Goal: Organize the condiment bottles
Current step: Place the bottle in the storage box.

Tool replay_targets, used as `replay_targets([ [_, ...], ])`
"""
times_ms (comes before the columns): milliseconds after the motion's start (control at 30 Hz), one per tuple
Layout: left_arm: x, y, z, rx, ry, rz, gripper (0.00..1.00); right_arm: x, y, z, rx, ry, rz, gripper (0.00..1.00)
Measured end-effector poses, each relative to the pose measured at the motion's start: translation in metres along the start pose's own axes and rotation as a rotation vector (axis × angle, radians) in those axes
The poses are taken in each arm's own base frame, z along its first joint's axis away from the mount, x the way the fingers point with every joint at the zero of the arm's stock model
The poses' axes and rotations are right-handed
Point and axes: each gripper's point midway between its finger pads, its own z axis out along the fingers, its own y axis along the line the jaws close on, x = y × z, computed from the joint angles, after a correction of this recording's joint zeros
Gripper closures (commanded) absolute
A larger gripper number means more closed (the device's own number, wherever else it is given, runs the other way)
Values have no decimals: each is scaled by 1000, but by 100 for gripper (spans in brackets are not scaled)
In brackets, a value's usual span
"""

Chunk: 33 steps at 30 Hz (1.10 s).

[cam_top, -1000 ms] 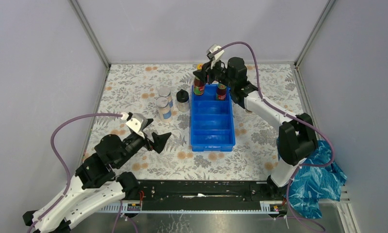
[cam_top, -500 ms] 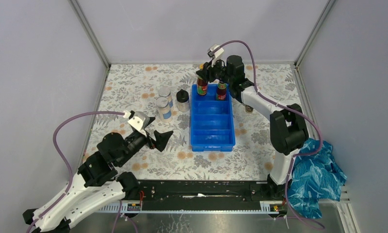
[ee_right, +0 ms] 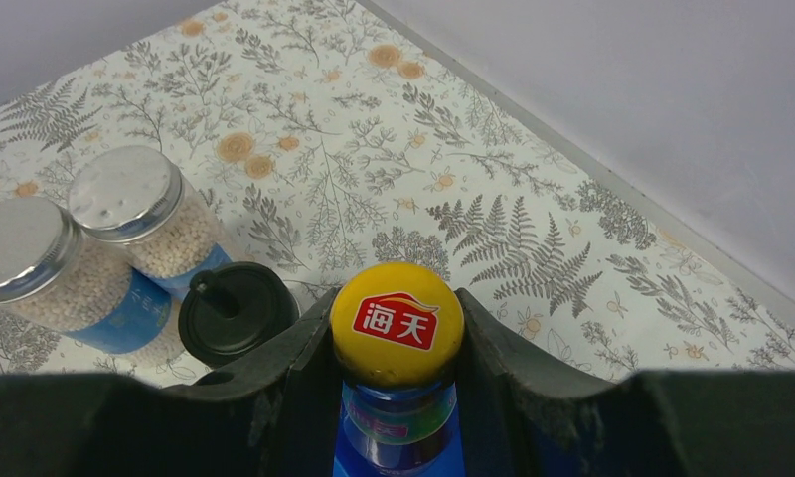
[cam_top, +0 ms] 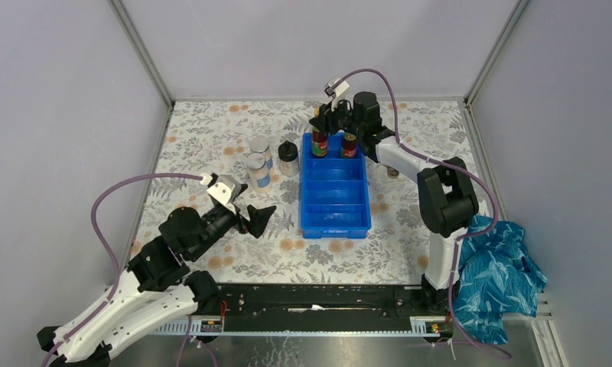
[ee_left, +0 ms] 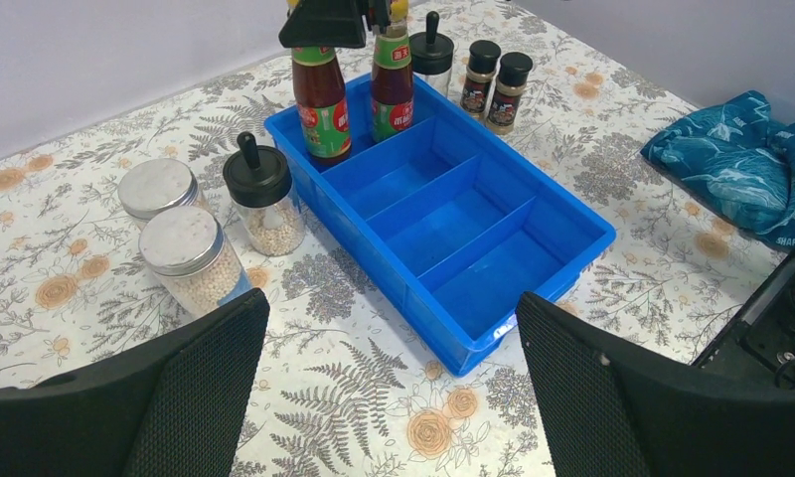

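Note:
Two dark red bottles with yellow caps stand in the far compartment of the blue tray (cam_top: 333, 228). My right gripper (cam_top: 321, 125) is shut on the yellow cap (ee_right: 397, 322) of the left red bottle (cam_top: 319, 144). The other red bottle (cam_top: 349, 145) stands to its right. Two silver-lidded jars (cam_top: 258, 147) (cam_top: 256, 170) and a clear bottle with a black domed cap (cam_top: 288, 158) stand left of the tray. The left wrist view shows a second black-capped clear bottle (ee_left: 432, 58) and two short dark jars (ee_left: 481, 78) beyond the tray. My left gripper (cam_top: 257, 218) is open and empty.
The tray's three nearer compartments (ee_left: 453, 214) hold nothing. A crumpled blue cloth (cam_top: 502, 281) lies at the right front, off the floral mat. Grey walls close in the back and sides.
My right gripper has carried the red bottle slightly right and down into the tray's far compartment. My left arm has crept forward and right, still open.

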Motion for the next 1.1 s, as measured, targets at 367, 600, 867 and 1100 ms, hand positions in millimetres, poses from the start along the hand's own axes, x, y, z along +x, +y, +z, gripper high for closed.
replay_targets([
  [367, 4, -2, 3, 8, 5, 3, 2, 20, -3, 6, -2, 34, -18, 100],
  [600, 7, -3, 3, 14, 11, 5, 2, 19, -6, 9, 0, 17, -39, 100],
  [867, 8, -3, 3, 14, 13, 5, 2, 18, -6, 10, 2, -3, -48, 100],
  [1100, 8, -3, 3, 14, 13, 5, 2, 19, -5, 10, -5, -20, -56, 100],
])
